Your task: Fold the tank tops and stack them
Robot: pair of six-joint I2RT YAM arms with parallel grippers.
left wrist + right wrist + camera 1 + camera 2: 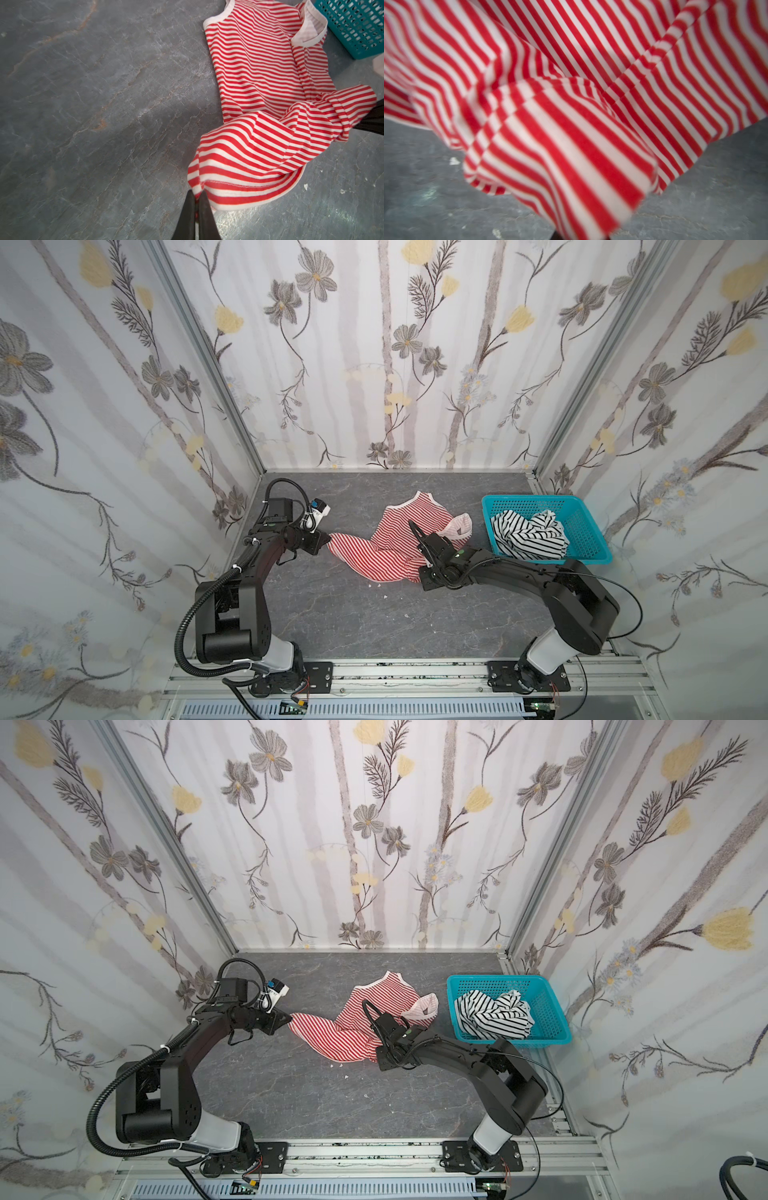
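The red-and-white striped tank top [386, 547] [353, 1029] lies crumpled mid-table, its white-trimmed neck toward the basket. My left gripper [327, 540] [196, 194] is shut on the hem corner at its left end, and the cloth rises from the table there. My right gripper [417, 566] [581, 238] is at the top's right side, shut on a bunched fold that drapes over its jaws and hides them. In the left wrist view this gripper [362, 122] shows as a dark shape at the twisted end. The black-and-white striped tank top [528, 535] [492, 1017] sits heaped in the basket.
The turquoise mesh basket [540, 499] [498, 978] [353, 27] stands at the back right, close to the red top's neck. Flowered walls close in the grey stone-look table [332, 614] on three sides. Small white crumbs [385, 596] lie in front of the red top.
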